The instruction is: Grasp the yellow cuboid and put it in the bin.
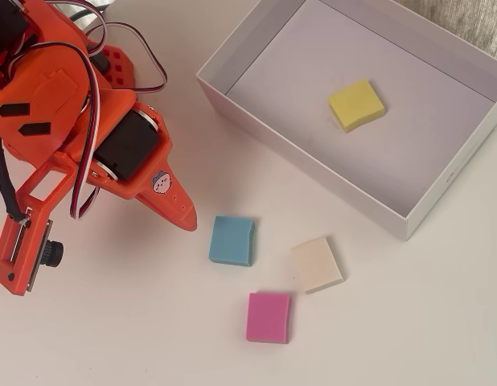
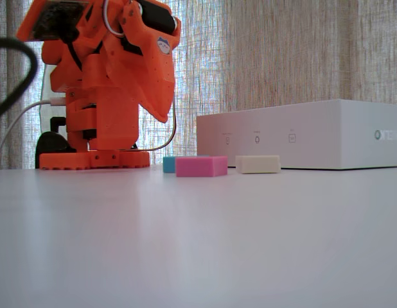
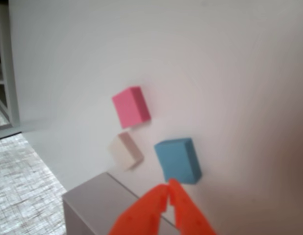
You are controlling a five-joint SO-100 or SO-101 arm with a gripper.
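The yellow cuboid point(image 1: 356, 104) lies flat on the pale floor of the bin point(image 1: 313, 173), near its middle in the overhead view. The bin's white wall point(image 2: 301, 135) hides it in the fixed view, and in the wrist view only a corner of the bin point(image 3: 92, 205) shows. My orange gripper point(image 1: 188, 221) hangs outside the bin, to its left, raised above the table point(image 2: 161, 115). Its two fingers meet at the tips point(image 3: 168, 186), shut with nothing between them.
Three loose blocks lie on the white table in front of the bin: a blue block point(image 1: 232, 240) nearest the gripper tip, a cream block point(image 1: 317, 264) and a pink block point(image 1: 269, 317). The arm's base stands at the upper left of the overhead view.
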